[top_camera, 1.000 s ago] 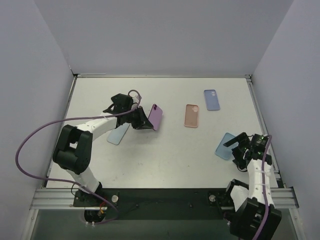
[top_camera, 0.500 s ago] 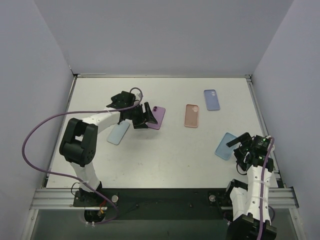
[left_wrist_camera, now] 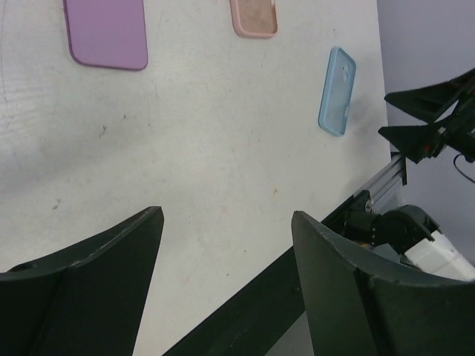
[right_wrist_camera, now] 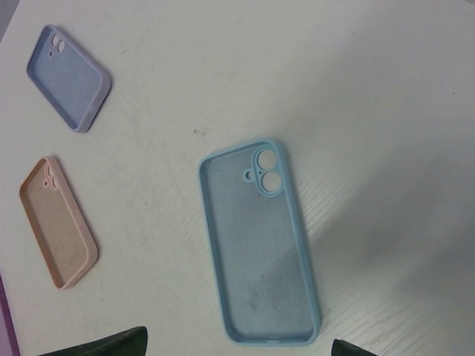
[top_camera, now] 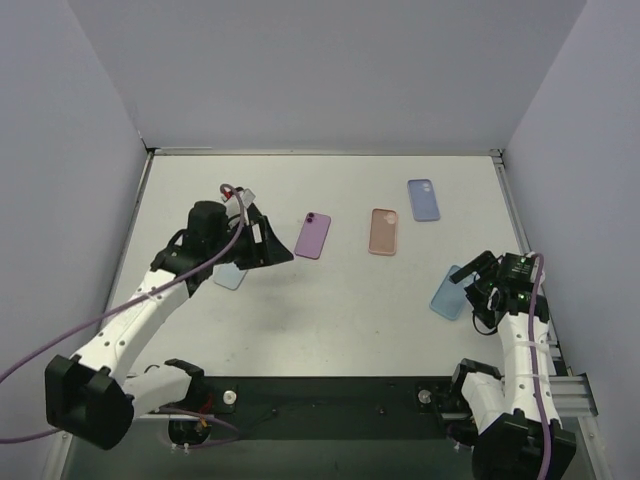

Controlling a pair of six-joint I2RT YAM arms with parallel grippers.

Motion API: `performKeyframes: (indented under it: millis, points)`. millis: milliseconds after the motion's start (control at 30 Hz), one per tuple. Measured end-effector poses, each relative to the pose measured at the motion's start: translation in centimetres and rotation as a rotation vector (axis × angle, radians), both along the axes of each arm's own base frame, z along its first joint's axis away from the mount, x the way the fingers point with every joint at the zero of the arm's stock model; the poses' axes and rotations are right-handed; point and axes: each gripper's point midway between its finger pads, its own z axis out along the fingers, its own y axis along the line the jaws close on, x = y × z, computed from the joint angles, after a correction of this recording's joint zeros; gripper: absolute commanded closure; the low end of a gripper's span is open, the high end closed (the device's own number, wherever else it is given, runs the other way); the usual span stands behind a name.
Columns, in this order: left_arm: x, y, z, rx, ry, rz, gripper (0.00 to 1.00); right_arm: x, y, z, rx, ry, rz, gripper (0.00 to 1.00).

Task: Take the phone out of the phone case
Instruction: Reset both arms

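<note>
A purple phone-shaped slab lies flat on the table, camera side up; whether it is a bare phone or a phone in a case I cannot tell. In the left wrist view the purple slab shows at the top left. My left gripper hovers just left of it, open and empty. An empty light-blue phone case lies inside-up at the right. My right gripper stands open right beside it, holding nothing.
An empty pink case and an empty lavender case lie at the back right. A pale blue flat item sits partly hidden under my left arm. The table's near edge and metal rail run close to both arms.
My left gripper opened and let go of the purple slab, which now lies flat. The left arm then drew back to the left. The right gripper widened slightly.
</note>
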Motion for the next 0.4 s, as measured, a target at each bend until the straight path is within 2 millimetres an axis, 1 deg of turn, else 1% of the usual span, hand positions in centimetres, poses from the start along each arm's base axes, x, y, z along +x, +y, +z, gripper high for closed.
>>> performKeyframes:
  millis: [100,200,300,400]
  points:
    - [-2.6,1.1,0.1,0.000,-0.023,-0.002,0.20,0.0,-0.2,0.0,-0.016,0.004,0.002,0.00]
    - [-4.5,2.0,-0.3,0.006,-0.021,0.002,0.20,-0.1,-0.3,-0.1,-0.029,0.008,0.003,0.00]
    - [-5.5,2.6,-0.7,0.015,-0.021,0.014,0.20,-0.1,-0.4,-0.1,-0.036,0.010,0.002,0.00]
    - [-5.9,2.9,-1.2,0.022,-0.011,0.020,0.20,-0.1,-0.6,-0.1,-0.043,0.012,0.000,0.00]
